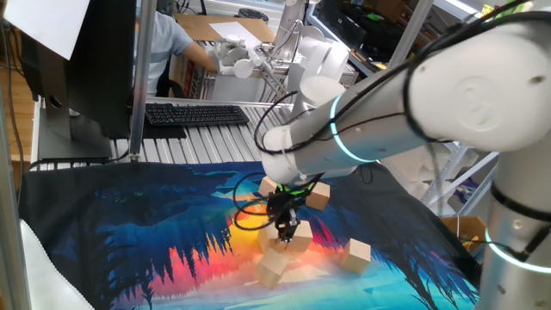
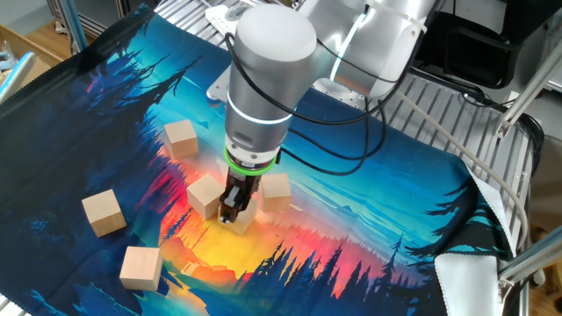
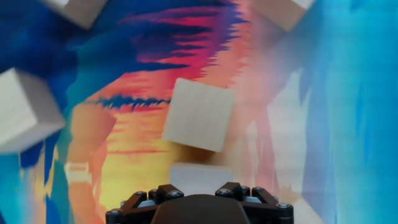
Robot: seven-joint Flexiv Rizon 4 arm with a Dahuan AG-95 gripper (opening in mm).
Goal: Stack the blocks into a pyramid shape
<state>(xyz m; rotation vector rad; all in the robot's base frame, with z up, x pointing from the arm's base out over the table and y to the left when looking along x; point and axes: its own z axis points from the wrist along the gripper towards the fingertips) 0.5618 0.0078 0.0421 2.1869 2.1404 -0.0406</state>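
Note:
Several light wooden blocks lie on the colourful cloth. My gripper (image 2: pixel 234 211) points straight down over the cloth's orange middle, shut on one block (image 2: pixel 245 214), which also shows as a pale face (image 3: pixel 199 176) at the bottom of the hand view. Two blocks flank it closely, one on the left (image 2: pixel 204 195) and one on the right (image 2: pixel 276 191). Another block (image 3: pixel 199 115) lies just ahead of the held one in the hand view. Loose blocks sit farther off (image 2: pixel 181 138), (image 2: pixel 104 212), (image 2: pixel 141 267). The fingertips show at the bottom of the hand view.
The printed cloth (image 2: pixel 369 237) covers a slatted metal table (image 2: pixel 413 114). My arm's cable (image 2: pixel 342 154) loops over the cloth. A keyboard (image 1: pixel 196 113) and a monitor (image 1: pixel 86 69) stand behind the cloth, with a person (image 1: pixel 176 43) beyond.

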